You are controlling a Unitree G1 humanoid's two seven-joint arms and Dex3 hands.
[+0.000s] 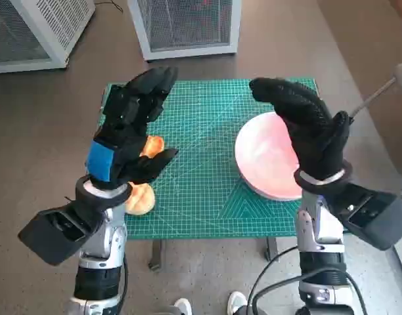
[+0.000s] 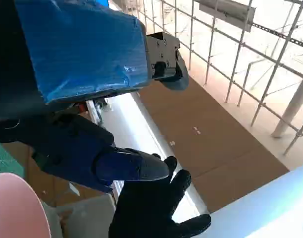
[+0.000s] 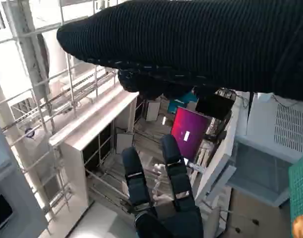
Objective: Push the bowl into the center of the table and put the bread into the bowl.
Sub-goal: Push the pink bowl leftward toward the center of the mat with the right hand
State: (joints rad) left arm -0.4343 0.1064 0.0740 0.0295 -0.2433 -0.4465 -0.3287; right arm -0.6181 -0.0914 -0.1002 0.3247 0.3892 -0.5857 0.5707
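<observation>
While our left hand hovers spread over the bread, our empty right hand hangs spread over the bowl.

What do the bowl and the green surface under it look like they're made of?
The bowl looks like smooth plastic or glazed ceramic: pale pink, even in colour, with a soft sheen; which of the two is unclear. The green surface looks like a matte rubbery cutting mat: it lies flat and carries a fine printed grid with diagonal guide lines.
</observation>
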